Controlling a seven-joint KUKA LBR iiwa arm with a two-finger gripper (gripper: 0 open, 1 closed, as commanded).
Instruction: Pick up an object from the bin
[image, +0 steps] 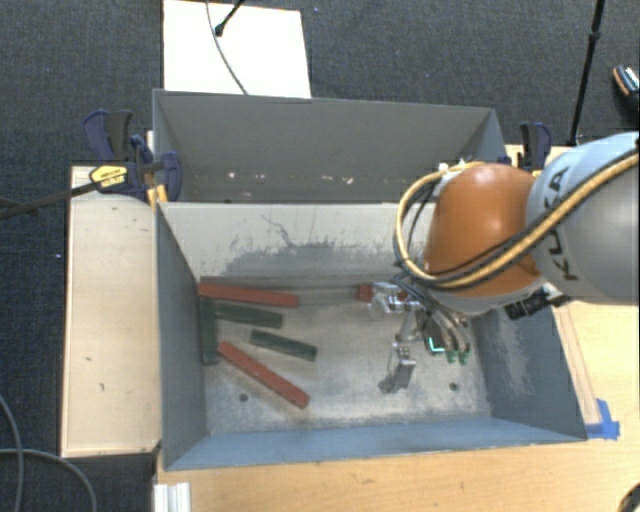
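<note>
The gripper (396, 378) hangs low over the right half of the bin floor, its tip just above bare metal, with nothing seen in it. The closest loose thing is a small red piece (365, 292) at the foot of the back wall, up and to the left of the gripper. A short dark green bar (284, 346) lies on the floor well to the gripper's left. Below that, a longer red bar (263, 375) lies slanted towards the front.
At the left of the bin lie more bars: a long red one (247, 294) along the back, a dark green one (250, 315) under it, and an upright dark green one (208, 335) by the left wall. The arm's orange cover and cables overhang the bin's right side.
</note>
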